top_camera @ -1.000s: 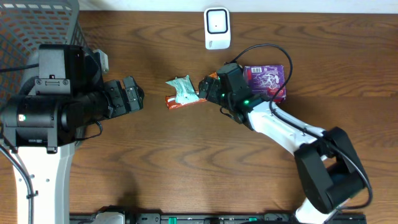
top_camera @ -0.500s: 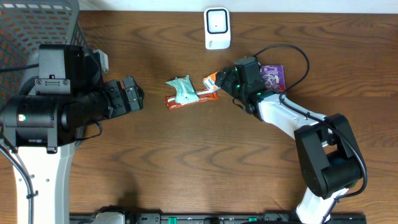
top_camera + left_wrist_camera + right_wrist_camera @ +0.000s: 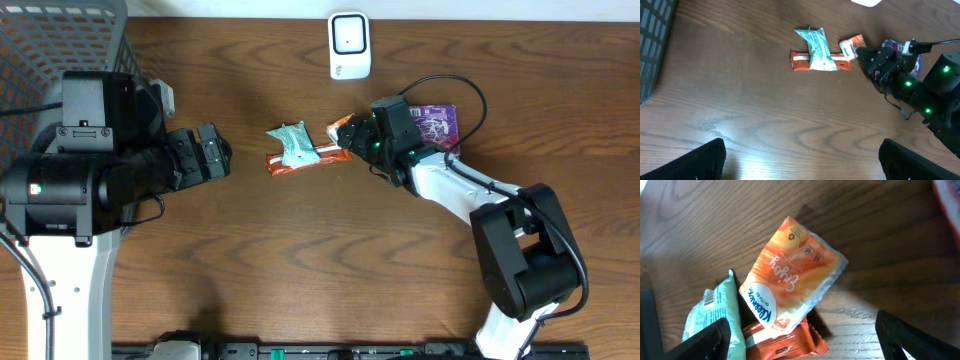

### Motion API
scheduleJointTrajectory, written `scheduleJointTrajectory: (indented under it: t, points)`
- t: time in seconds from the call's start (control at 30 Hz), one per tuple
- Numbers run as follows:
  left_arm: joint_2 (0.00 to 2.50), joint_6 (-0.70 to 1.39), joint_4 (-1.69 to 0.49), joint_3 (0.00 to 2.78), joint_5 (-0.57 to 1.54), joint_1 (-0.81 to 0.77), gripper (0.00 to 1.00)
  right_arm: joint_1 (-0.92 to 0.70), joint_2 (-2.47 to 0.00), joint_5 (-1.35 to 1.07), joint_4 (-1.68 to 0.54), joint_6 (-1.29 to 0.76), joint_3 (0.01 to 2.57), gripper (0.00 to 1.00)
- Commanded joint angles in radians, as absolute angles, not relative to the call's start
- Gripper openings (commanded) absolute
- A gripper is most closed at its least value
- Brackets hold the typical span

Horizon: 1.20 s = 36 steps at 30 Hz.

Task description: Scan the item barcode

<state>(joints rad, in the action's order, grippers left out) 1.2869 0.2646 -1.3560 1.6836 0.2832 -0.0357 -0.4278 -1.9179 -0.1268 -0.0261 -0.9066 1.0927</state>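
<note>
1. Right gripper (image 3: 802, 319) has edged back left over the last half second and now partly covers the orange pack (image 3: 790, 280) from overhead.
2. Orange pack lies flat on the table (image 3: 300, 260), printed side up, right of centre and below the scanner (image 3: 349, 45), well apart from it.
3. Right jaws are spread wide, one finger to each side of the pack's near end, gripping nothing.
4. Pack's near end overlaps the end of the red bar (image 3: 300, 163). Teal pack (image 3: 293, 142) lies across that bar, just beside the orange pack.
5. Purple pack (image 3: 438, 122) sits behind the right arm.
6. Left gripper (image 3: 222, 150) hangs left of the pile, jaws wide open and empty.
7. Wire basket (image 3: 60, 40) is at the far left corner.
</note>
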Motion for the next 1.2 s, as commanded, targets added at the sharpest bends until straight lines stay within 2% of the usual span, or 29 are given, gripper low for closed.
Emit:
scheduleJointTrajectory:
  t: [0.0, 0.07, 0.17, 0.33, 0.37, 0.47, 0.6, 0.7, 0.77, 0.8, 1.17]
  points:
    - [1.289, 0.255, -1.356, 1.700, 0.287, -0.039, 0.98, -0.430, -1.916, -0.104, -0.027, -0.836, 1.098, 0.88]
    - [1.289, 0.255, -1.356, 1.700, 0.287, -0.039, 0.98, -0.428, -1.916, -0.100, -0.027, -0.795, 1.098, 0.87]
    - [1.289, 0.255, -1.356, 1.700, 0.287, -0.039, 0.98, -0.427, -1.916, -0.096, -0.027, -0.762, 1.098, 0.74]
    - [1.289, 0.255, -1.356, 1.700, 0.287, -0.039, 0.98, -0.438, -1.916, -0.094, -0.026, -0.716, 1.098, 0.29]
    - [1.289, 0.255, -1.356, 1.700, 0.287, -0.039, 0.98, -0.439, -1.916, -0.094, -0.025, -0.716, 1.098, 0.27]
    - [1.289, 0.255, -1.356, 1.700, 0.287, -0.039, 0.98, -0.440, -1.916, -0.095, -0.017, -0.717, 1.098, 0.35]
    - [1.289, 0.255, -1.356, 1.700, 0.287, -0.039, 0.98, -0.440, -1.916, -0.094, 0.015, -0.716, 1.098, 0.31]
    - [1.289, 0.255, -1.356, 1.700, 0.287, -0.039, 0.98, -0.440, -1.916, -0.071, 0.027, -0.686, 1.098, 0.17]
    - [1.289, 0.255, -1.356, 1.700, 0.287, -0.039, 0.98, -0.440, -1.916, -0.042, 0.027, -0.635, 1.098, 0.04]
    - [1.289, 0.255, -1.356, 1.700, 0.287, -0.039, 0.98, -0.440, -1.916, -0.025, 0.023, -0.609, 1.098, 0.01]
    - [1.289, 0.255, -1.356, 1.700, 0.287, -0.039, 0.98, -0.451, -1.918, 0.063, -0.002, -0.579, 1.098, 0.01]
